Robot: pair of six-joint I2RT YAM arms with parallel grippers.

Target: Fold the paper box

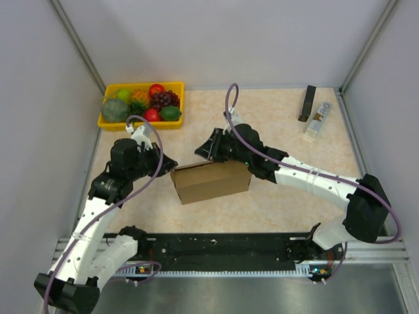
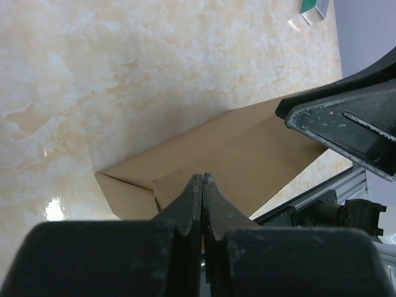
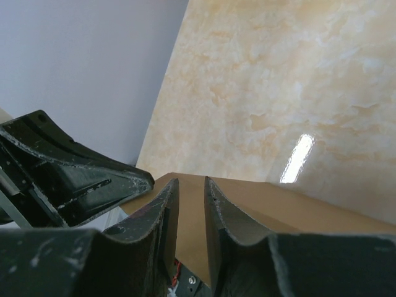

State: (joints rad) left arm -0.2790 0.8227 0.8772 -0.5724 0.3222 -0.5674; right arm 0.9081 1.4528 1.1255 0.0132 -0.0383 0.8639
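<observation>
Top external view: a yellow tray (image 1: pixel 131 85) sits at the back left corner of the desk (image 1: pixel 281 118), filled with fruit, among it a red apple (image 1: pixel 156 89), dark grapes (image 1: pixel 163 99), a large dull green round fruit (image 1: pixel 114 110) and a smaller bright green one (image 1: pixel 171 113). At the back right lie a black bar (image 1: pixel 307 103) and, just beside it, a small pale packet (image 1: pixel 317 120).

The paper box (image 1: pixel 211 183) rests on the middle of the desk between the two arms, a plain brown cardboard block, closed on every side that shows, so nothing inside can be seen.

The left end effector (image 1: pixel 169 162) is at the box's left end. In the left wrist view its fingers (image 2: pixel 193 204) are clenched flat against each other, their tips over the cardboard near a corner, with nothing visible between them.

The right end effector (image 1: pixel 204 150) is at the box's back left edge. In the right wrist view its fingers (image 3: pixel 166 210) stand a narrow gap apart, and brown cardboard (image 3: pixel 278 210) shows in that gap. Whether they clamp the cardboard or only hover over it, I cannot tell.
</observation>
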